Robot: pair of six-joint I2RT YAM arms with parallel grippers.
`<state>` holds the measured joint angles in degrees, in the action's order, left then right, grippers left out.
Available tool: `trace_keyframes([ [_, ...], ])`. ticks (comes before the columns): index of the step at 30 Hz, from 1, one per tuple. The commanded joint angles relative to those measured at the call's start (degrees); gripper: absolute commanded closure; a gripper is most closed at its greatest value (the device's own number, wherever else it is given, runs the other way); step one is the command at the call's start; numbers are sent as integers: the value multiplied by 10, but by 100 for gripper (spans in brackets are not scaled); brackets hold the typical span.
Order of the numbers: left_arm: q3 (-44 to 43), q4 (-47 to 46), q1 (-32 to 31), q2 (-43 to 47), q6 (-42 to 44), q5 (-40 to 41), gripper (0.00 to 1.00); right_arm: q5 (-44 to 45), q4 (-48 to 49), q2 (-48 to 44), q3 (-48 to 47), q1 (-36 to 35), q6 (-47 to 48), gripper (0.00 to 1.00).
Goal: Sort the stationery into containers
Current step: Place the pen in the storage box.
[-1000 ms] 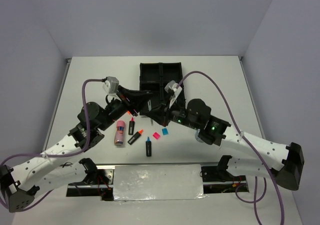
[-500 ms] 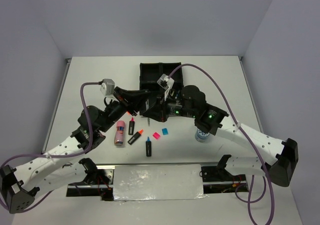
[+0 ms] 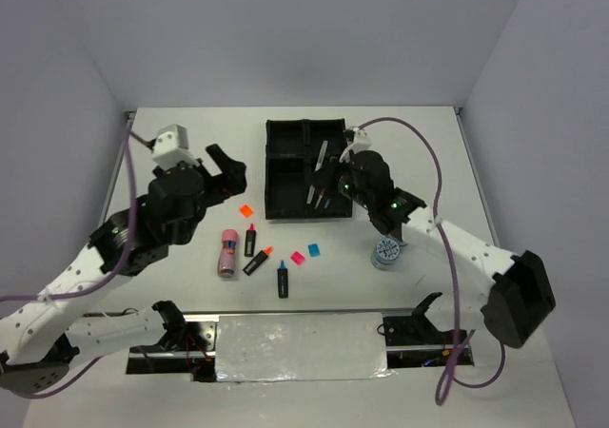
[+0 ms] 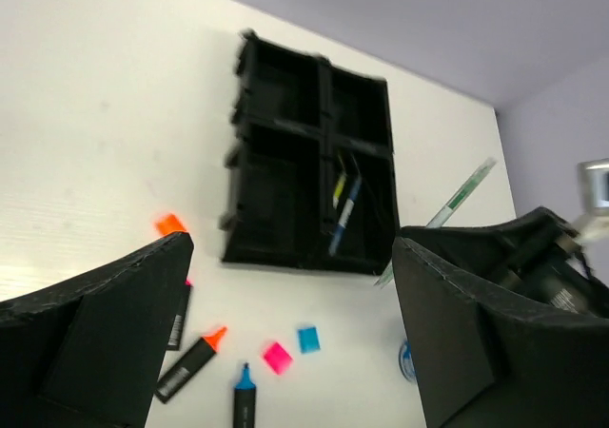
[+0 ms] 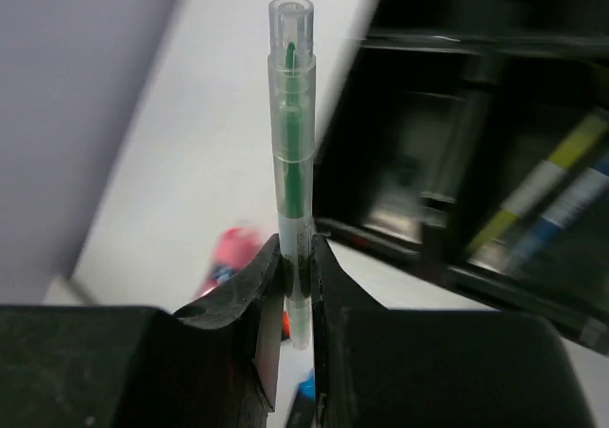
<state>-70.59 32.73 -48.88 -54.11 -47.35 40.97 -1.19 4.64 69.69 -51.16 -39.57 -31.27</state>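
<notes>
The right claw (image 5: 295,257) pinches a clear green pen (image 5: 291,114) tight near its lower end, over the black tray (image 3: 269,176) (two other pens (image 4: 343,204) lie in one compartment). The left claw (image 4: 290,252) gapes wide, empty, above the table (image 3: 428,162) left of the tray.

A white table (image 3: 181,133) lies under the left gripper (image 3: 226,162) and the right gripper (image 3: 328,181), matte and evenly lit, with only soft shadows on it. Beyond both grippers rises a plain, pale lilac-grey far wall (image 3: 304,38). A left wall (image 3: 48,114) stands outboard of the left gripper, and a right wall (image 3: 552,114) outboard of the right gripper. Behind both, at the table's near edge, sits a silvery panel (image 3: 300,347).
</notes>
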Motion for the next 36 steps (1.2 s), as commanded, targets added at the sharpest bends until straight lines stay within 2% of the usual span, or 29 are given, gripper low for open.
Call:
trace_keyframes([
  [1, -26, 109, 1, 57, -5, 110, 1, 111, -138, 62, -62, 50, -75, 100],
  [4, 4, 102, 1, 88, 57, 59, 1, 157, -206, 161, -127, 76, -99, 100],
  [9, 52, 156, 1, 145, 88, 18, 1, 178, -216, 211, -170, 92, -116, 100],
  [12, 114, 161, 1, 188, 94, 35, 1, 185, -212, 226, -179, 92, -134, 99],
  [13, 140, 166, 1, 195, 80, 49, 1, 188, -213, 235, -182, 93, -140, 95],
  [15, 136, 175, 2, 204, 67, 45, 1, 200, -207, 244, -183, 94, -164, 93],
  [18, 145, 137, 11, 211, 95, 25, 1, 181, -197, 266, -191, 94, -179, 90],
  [22, 144, 141, 14, 183, 103, 9, 1, 167, -200, 297, -209, 94, -185, 85],
  [26, 143, 136, 15, 168, 114, -7, 1, 158, -206, 301, -223, 94, -180, 75],
  [30, 149, 125, 15, 164, 123, -21, 1, 143, -200, 274, -221, 94, -165, 51],
  [32, 150, 121, 15, 158, 129, -32, 1, 142, -205, 263, -221, 94, -153, 48],
  [33, 150, 120, 15, 154, 129, -34, 1, 145, -206, 253, -221, 95, -146, 42],
  [36, 148, 119, 16, 138, 130, -43, 1, 152, -222, 231, -225, 93, -137, 41],
])
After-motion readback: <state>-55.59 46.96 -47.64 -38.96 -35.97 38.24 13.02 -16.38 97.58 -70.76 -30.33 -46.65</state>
